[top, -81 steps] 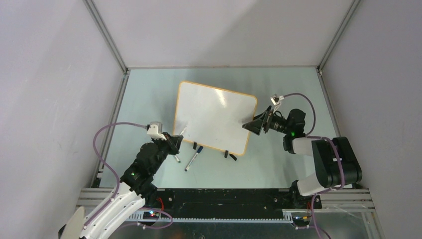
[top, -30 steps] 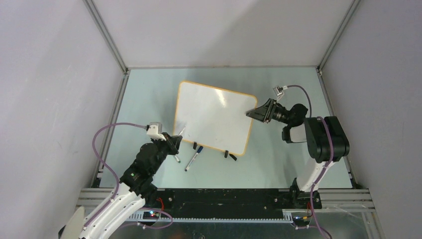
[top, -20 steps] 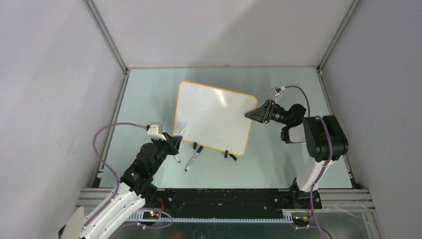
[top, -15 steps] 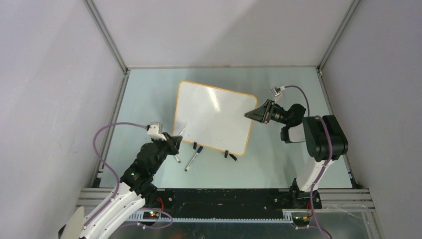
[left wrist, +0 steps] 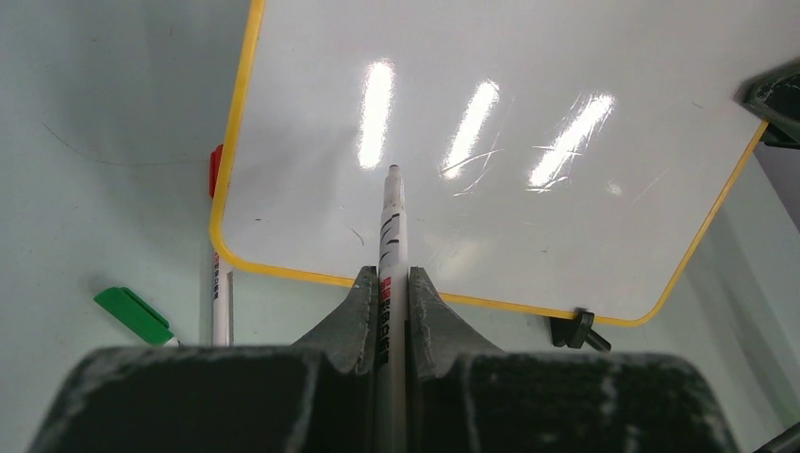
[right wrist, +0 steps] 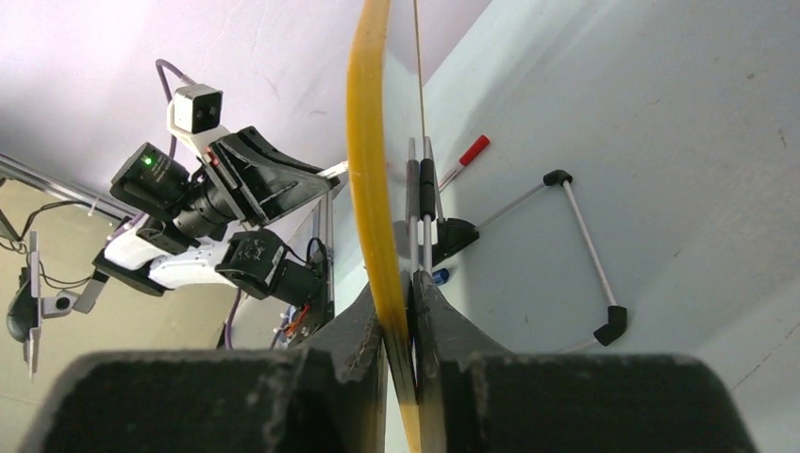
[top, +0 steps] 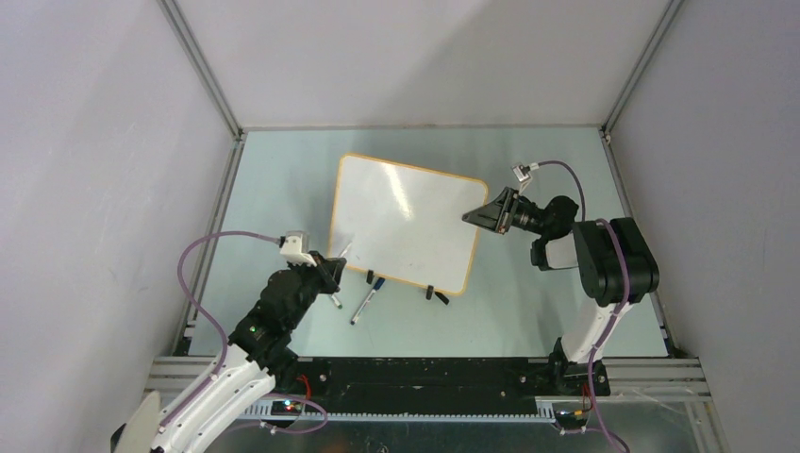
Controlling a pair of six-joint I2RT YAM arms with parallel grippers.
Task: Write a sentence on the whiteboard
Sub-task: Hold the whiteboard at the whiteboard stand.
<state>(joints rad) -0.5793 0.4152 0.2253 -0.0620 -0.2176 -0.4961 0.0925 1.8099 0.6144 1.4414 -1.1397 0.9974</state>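
The whiteboard point(top: 406, 222), white with a yellow rim, stands tilted in the middle of the floor; no sentence is visible on its glossy face point(left wrist: 491, 170). My left gripper point(top: 332, 267) is at its lower left corner, shut point(left wrist: 385, 278) on a white marker point(left wrist: 391, 226) whose tip points at the board's lower left area. My right gripper point(top: 469, 217) is at the board's right edge. In the right wrist view its jaws point(right wrist: 398, 283) are shut on the yellow rim point(right wrist: 368, 179), seen edge-on.
A loose marker point(top: 366, 304) and another point(top: 335, 300) lie in front of the board. A green cap point(left wrist: 132, 314), a white marker point(left wrist: 221, 293) and a red cap point(left wrist: 216, 170) sit by its left edge. Black clip feet point(top: 436, 294) hold the board. Grey enclosure walls surround the floor.
The right gripper's jaws have closed onto the board's right edge, and the glare on the board has shifted a little. The left arm and its marker have not moved.
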